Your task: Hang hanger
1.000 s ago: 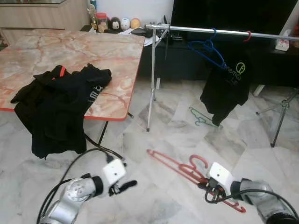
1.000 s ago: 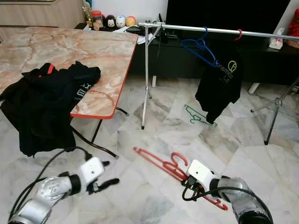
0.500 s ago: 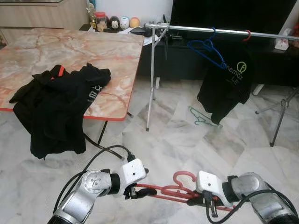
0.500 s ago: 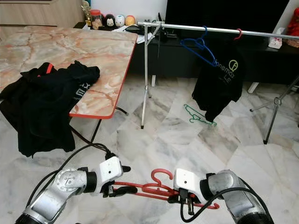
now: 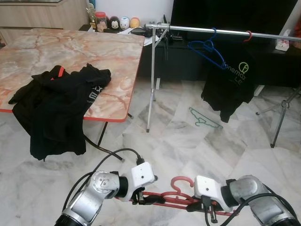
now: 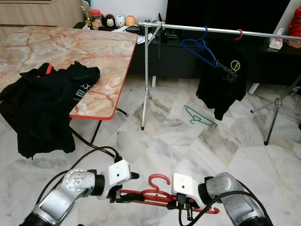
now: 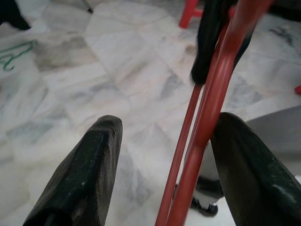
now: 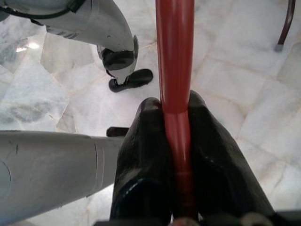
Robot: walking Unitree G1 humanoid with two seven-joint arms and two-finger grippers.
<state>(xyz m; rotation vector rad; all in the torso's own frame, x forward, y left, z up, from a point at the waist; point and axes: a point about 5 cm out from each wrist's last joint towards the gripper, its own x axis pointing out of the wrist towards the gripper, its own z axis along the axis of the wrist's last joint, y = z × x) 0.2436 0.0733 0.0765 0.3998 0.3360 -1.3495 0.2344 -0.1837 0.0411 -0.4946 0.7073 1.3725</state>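
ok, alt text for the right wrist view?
The right tool is shut on a red plastic hanger, whose bar runs straight out between its two black fingers. Beyond lies a white marble floor, with the silver left arm reaching in.

We can see the tips of the right pincer (image 5: 205, 205); they hold the red hanger. The red hanger (image 5: 181, 197) blurs up close in the left wrist view. The clothes rail (image 5: 225, 32) and the marble surface (image 5: 117, 52) run off the frame's edges.
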